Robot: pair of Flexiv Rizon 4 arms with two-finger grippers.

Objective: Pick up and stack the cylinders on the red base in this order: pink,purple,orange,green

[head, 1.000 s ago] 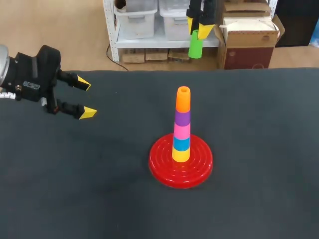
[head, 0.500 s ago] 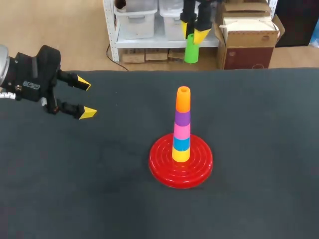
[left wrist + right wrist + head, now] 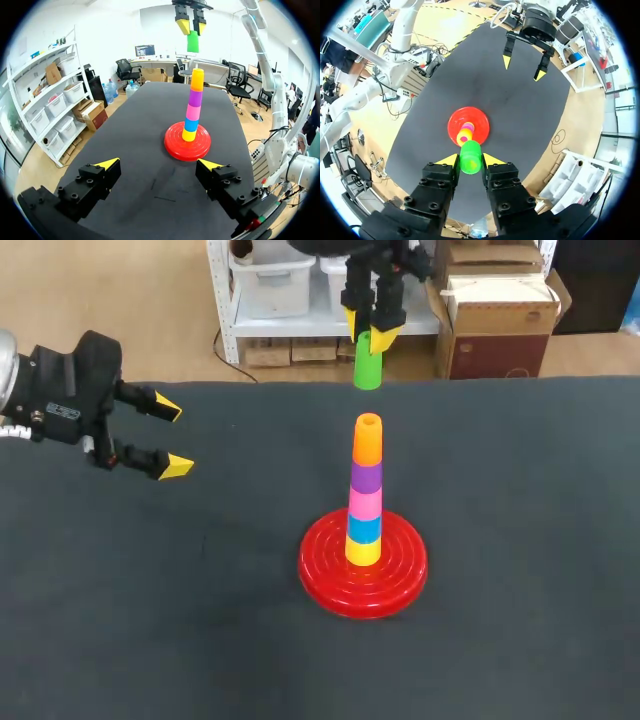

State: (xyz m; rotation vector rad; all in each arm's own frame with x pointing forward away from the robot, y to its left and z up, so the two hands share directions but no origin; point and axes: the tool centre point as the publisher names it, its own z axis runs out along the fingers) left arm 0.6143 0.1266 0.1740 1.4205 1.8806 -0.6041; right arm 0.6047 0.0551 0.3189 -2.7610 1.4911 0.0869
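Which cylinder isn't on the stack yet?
The green cylinder: the right claw holds it in the air, while the rest sit stacked on the red base, with the orange cylinder on top.

The left gripper point(image 3: 172, 437), at the head view's left edge, is a blocky matte-black body with a small white label, and like the right gripper point(image 3: 367, 332) at top centre it has screw-studded black fingers tipped with yellow wedges.

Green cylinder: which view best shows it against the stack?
Right wrist view: looks down past the green cylinder, held in the right gripper, onto the stack ahead. Head and left wrist views show it side-on, above the stack.
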